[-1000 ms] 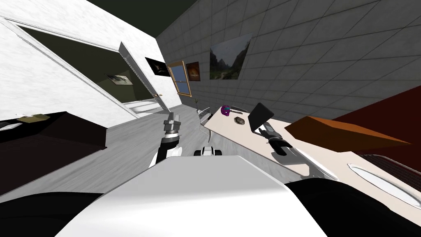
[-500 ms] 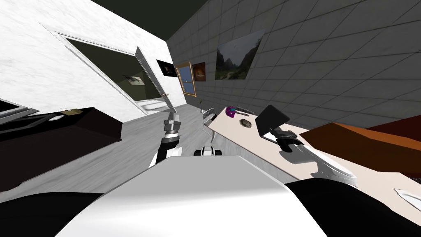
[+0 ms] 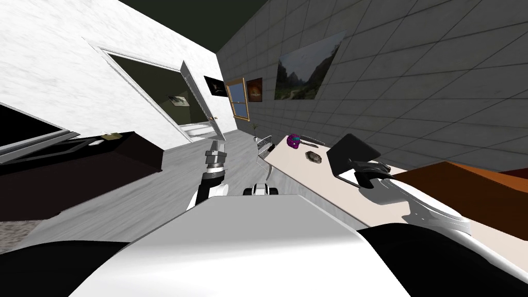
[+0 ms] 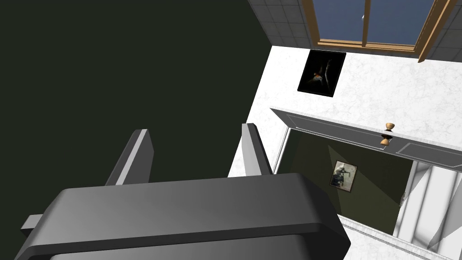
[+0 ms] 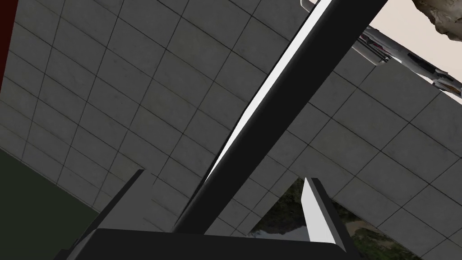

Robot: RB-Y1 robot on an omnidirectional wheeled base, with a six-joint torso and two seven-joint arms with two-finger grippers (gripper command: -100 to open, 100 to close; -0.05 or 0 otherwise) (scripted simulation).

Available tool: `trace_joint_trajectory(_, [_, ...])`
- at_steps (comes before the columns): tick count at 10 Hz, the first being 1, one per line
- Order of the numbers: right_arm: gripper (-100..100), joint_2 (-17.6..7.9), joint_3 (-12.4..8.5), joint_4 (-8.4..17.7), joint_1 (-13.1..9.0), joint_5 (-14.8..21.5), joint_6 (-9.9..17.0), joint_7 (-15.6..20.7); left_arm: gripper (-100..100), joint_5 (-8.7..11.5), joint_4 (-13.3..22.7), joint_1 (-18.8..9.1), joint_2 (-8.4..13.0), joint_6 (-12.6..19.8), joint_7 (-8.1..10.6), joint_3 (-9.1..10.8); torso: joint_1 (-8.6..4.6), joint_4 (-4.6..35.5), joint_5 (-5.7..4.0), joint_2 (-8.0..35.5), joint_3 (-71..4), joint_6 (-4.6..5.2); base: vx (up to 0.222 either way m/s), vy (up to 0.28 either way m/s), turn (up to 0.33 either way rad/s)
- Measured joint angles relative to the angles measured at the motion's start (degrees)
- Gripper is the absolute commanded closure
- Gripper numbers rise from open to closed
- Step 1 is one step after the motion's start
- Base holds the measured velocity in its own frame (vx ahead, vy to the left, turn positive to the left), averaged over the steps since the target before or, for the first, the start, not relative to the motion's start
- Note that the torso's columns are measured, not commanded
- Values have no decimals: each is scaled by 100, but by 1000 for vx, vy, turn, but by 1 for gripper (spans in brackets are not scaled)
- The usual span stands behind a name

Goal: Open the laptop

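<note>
The laptop [image 3: 352, 153] stands on the beige table [image 3: 304, 172], its black lid raised at a slant over a pale base. My right gripper [image 3: 362, 170] is at the lid's near edge. In the right wrist view the lid [image 5: 288, 99] runs as a dark bar with a white edge between the fingers of the open right gripper [image 5: 221, 203], touching neither. My left gripper [image 3: 215, 148] is held up over the floor, away from the table. The left gripper [image 4: 196, 153] is open and holds nothing.
Beyond the laptop the table carries a purple object [image 3: 294, 140], a grey rock-like lump [image 3: 313, 156] and a long grey item [image 3: 311, 139]. An orange-brown box [image 3: 464, 188] sits right of my right arm. A dark cabinet [image 3: 77, 170] and an open door [image 3: 198, 105] are on the left.
My head view has swung, so the door, pictures and table have slid to the right. The right gripper has stayed at the laptop's lid, which looks nearer and larger. The left arm keeps its pose.
</note>
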Motion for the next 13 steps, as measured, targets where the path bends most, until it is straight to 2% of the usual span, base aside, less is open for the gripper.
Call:
trace_joint_trajectory(1, [100,2,1,-1,0,0,-2,-1,0,0,0,0,0,0,0,0,-2,1,0,2,1,-2,0,0,0])
trace_joint_trajectory(2, [100,1,1,-1,0,0,-2,-1,0,0,0,0,0,0,0,0,1,0,1,0,0,-3,-51,-58,-9])
trace_joint_trajectory(11, [100,-72,-68,229,-374,-1276,-284,-745,0,0,0,-1,1,0,0,0,-34,-7,-21,-7,-2,13,-80,-71,6])
trace_joint_trajectory(12, [100,-76,-74,225,-384,-1293,-300,-768,0,0,1,0,0,0,0,0,-16,-11,-14,-20,-10,10,-89,-96,43])
trace_joint_trajectory(13, [100,43,-51,365,-538,-1392,-417,-864,0,0,0,-1,1,0,0,1,-45,-10,-23,-8,-4,7,-119,-118,51])
